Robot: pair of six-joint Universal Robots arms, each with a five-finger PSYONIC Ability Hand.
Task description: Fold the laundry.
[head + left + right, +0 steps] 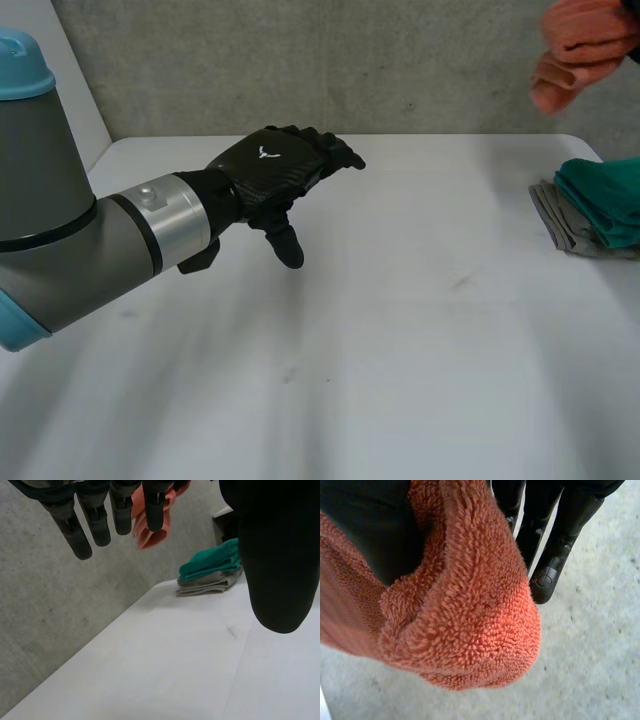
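Orange terry towel [585, 50], folded up, is held in the air off the far right corner of the white counter [400, 330], above and a bit behind the finished pile. My right robot hand [560, 540] has it: the right wrist view shows my thumb pressed into one side of the bundle and my fingers down the other, so it's a closed pinch on the cloth and nothing else. No clean edge or corner visible, just a folded bundle with its layers showing. My left robot hand [275, 170] hovers over the left-middle of the counter, palm down, fingers loosely extended, thumb hanging, holding nothing and touching nothing. Green folded cloth [605, 200] sits on top of a grey folded cloth [565, 225] at the right edge of the counter; both look done. Middle of the counter is bare. I'd call the step: bringing the already folded towel to the pile. Next move probably calls for lowering the towel onto the top of the pile, still folded, while my left robot hand stays where it is. Risk: it lands crooked and needs straightening.
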